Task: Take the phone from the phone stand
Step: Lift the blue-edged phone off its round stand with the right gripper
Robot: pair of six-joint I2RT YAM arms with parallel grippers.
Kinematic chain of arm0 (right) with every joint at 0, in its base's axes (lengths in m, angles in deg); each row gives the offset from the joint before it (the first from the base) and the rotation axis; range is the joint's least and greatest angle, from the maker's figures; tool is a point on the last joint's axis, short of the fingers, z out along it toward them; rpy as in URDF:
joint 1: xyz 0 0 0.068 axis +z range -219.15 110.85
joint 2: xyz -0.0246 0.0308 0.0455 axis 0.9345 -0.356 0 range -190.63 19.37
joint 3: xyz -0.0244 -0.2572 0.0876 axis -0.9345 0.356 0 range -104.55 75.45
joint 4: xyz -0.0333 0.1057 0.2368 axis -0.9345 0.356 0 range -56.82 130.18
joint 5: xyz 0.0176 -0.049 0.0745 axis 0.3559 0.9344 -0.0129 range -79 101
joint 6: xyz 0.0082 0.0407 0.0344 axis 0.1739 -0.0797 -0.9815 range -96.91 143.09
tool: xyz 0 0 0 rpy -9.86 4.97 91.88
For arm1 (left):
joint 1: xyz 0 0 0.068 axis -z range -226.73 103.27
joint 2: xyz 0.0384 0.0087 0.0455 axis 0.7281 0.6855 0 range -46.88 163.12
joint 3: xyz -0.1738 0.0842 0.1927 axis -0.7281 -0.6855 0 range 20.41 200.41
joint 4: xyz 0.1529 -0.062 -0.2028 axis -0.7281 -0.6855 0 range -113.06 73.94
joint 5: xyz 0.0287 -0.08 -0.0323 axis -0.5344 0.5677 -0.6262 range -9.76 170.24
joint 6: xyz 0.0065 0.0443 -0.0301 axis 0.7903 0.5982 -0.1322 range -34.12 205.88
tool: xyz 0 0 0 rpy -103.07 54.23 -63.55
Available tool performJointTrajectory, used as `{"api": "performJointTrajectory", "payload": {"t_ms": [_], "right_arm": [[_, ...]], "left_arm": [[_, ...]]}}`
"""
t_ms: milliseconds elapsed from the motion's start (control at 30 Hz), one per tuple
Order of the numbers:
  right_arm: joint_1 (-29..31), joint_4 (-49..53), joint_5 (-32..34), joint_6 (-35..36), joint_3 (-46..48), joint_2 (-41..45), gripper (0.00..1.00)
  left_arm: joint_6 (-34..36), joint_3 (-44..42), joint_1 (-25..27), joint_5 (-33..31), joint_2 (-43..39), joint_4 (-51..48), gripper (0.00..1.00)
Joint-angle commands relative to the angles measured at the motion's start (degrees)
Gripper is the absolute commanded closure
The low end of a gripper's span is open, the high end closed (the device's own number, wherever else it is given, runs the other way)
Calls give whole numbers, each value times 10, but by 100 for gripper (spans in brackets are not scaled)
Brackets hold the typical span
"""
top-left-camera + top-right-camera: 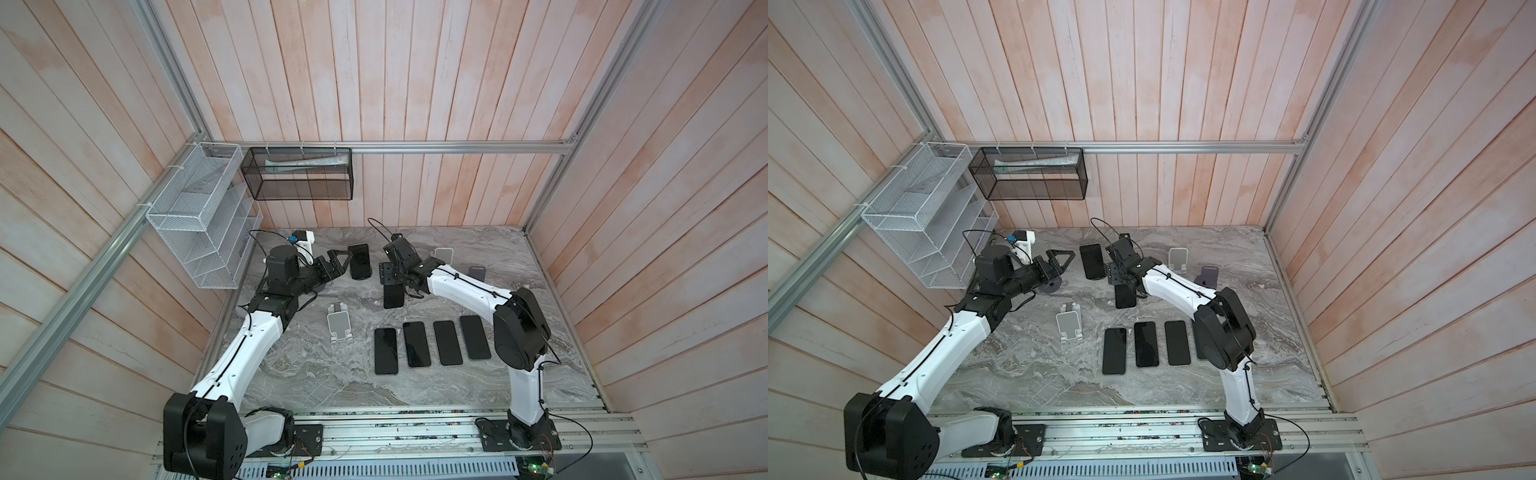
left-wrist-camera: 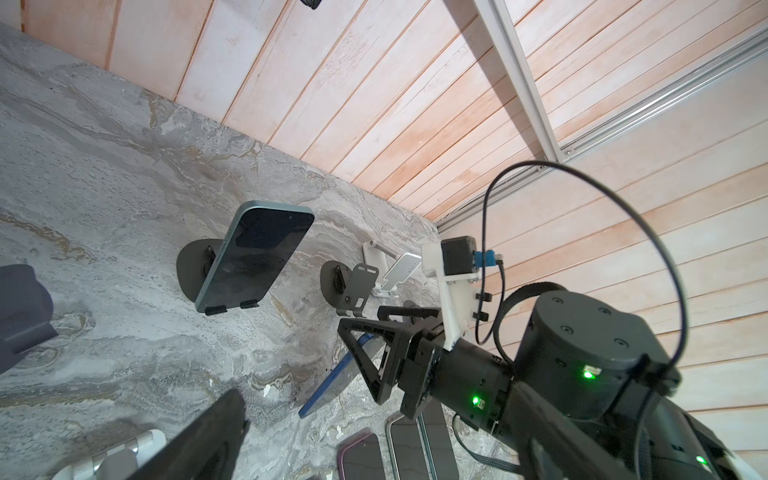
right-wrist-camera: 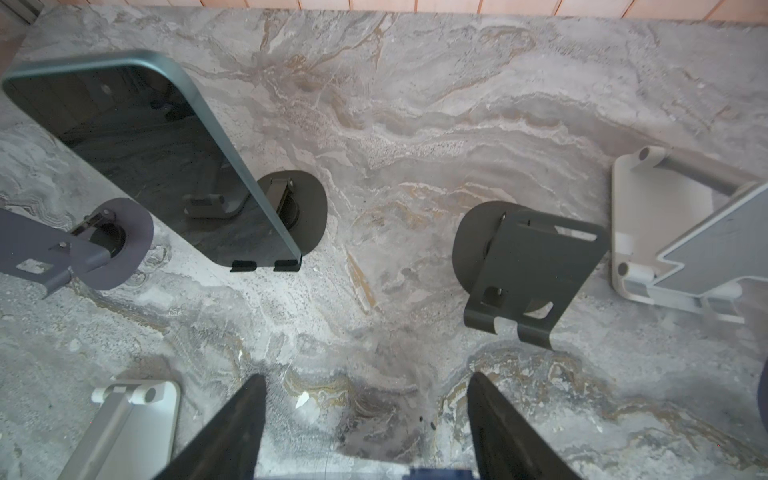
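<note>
Finds the teal phone (image 2: 257,253) seated on the dark phone stand (image 2: 189,266): leaning back against the plate, screen dark, lower edge caught in the two small hooks, round base flat on the marble table (image 1: 316,374).

Spreads the left fingers (image 2: 199,440) wide around nothing, near that stand on its left-arm side. Looks close to the teal phone's edge in both top views, yet clearly apart from it in the left wrist view.

Closes the right fingers (image 3: 232,432) on a blue phone (image 1: 393,300), one finger along each long edge, just beside the stand on its right-arm side and slightly nearer the arm bases. Holds that phone tilted, lower corner down by the table; cannot tell whether touching.

Shows an empty dark stand (image 3: 528,266) farther out on the same right-arm side of the loaded stand, plate bare and both hooks free, with a white stand (image 3: 665,232) just past it, also bare.

Shows a purple-grey stand (image 3: 137,253) just beside the loaded stand on its left-arm side, nothing on its plate.

Shows another white stand (image 1: 340,326) nearer the arm bases than the loaded stand, likewise bare.

Shows a row of four phones (image 1: 417,344) lying flat, screens dark, side by side and not touching, well apart from the loaded stand, toward the arm bases and over on its right-arm side.
</note>
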Motion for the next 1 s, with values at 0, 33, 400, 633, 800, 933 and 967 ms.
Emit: {"api": "performJointTrajectory", "payload": {"t_ms": [0,33,400,633,800,933,967], "right_arm": [[6,-17,-20,-11,6,9,40],[6,-18,-19,-11,7,6,40],[6,-32,-11,-36,-2,-34,39],[9,-40,-18,-46,-26,-71,39],[9,-44,-1,-54,-40,-89,38],[6,-33,19,-71,-59,-114,38],[5,-32,20,-76,-62,-119,39]], "left_arm": [[8,-8,0,-7,1,6,0],[8,-7,0,-7,2,5,0],[10,-6,0,-5,4,4,0],[9,-5,0,-5,4,4,0],[9,-4,0,-2,4,4,0],[8,-5,0,-2,7,5,0],[8,-3,0,1,7,4,0]]}}
